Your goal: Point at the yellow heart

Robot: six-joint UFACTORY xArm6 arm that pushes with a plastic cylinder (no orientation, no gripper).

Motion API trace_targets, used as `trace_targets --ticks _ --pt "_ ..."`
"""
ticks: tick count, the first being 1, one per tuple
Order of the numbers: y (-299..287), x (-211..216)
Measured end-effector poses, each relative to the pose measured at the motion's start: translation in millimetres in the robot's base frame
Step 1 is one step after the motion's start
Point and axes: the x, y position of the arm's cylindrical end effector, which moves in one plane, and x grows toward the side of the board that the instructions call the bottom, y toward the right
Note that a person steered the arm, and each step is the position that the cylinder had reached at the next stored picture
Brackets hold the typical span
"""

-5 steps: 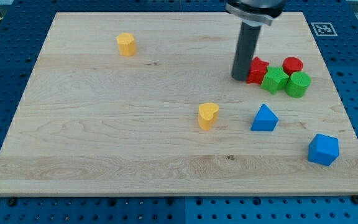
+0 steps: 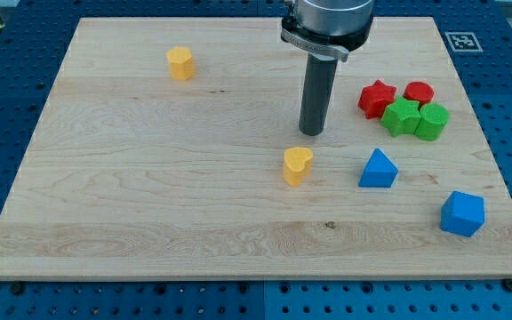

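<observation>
The yellow heart lies on the wooden board, a little right of the board's middle. My tip rests on the board just above the heart and slightly to its right, a small gap away, not touching it. The dark rod rises from the tip to the arm's head at the view's top.
A yellow hexagonal block sits at the upper left. A red star, a red cylinder, a green star and a green cylinder cluster at the right. A blue triangle and a blue cube lie lower right.
My tip has moved left and down, away from the red star and toward the yellow heart. The red and green cluster looks slightly shifted. The heart has not moved.
</observation>
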Motion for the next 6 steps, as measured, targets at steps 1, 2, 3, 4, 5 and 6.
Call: trace_targets --ticks 1,2,3,4,5,6 --pt "0.0 1.0" --pt "0.0 3.4" --pt "0.3 5.5" --pt "0.6 6.0" --pt "0.6 6.0" --pt "0.6 11.1"
